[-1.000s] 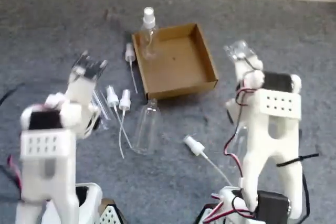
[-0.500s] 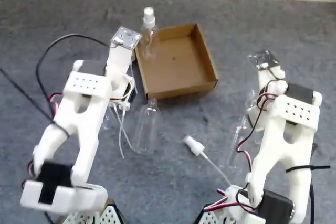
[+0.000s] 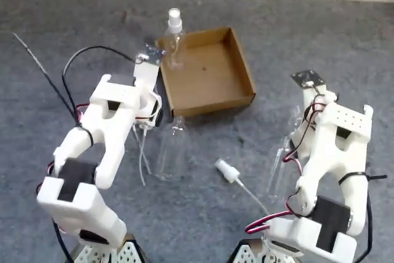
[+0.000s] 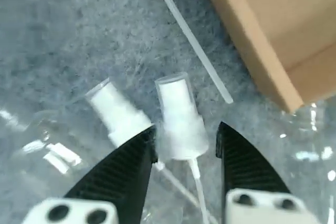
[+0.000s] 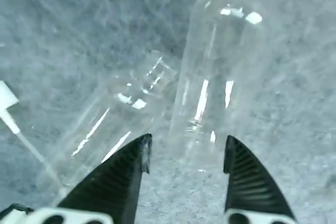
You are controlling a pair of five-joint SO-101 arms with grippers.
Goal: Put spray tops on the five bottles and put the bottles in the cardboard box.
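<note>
Worktop [image 3: 320,23]: grey napped fabric. Box [image 3: 206,72]: shallow, square, brown cardboard, open-topped, at far centre. A clear capped bottle [image 3: 174,38] stands upright at its far left corner; whether inside or outside the wall cannot be told.

Left claw [image 4: 185,129]: black jaws spread, straddling a white plastic top [image 4: 181,121] without closing on it. A second top [image 4: 118,111] lies just beside it. A thin tube [image 4: 189,40] lies between these and the box's left wall.

A loose bottle [image 3: 169,149], uncapped, lies just near of the box. A third top [image 3: 228,170] with its tube lies near centre, with open fabric around it.

Right claw [image 5: 187,138]: jaws part open, empty, over a bottle pair [image 5: 215,77] lying side by side at right.

Both arms have dropped from raised poses onto these items.
</note>
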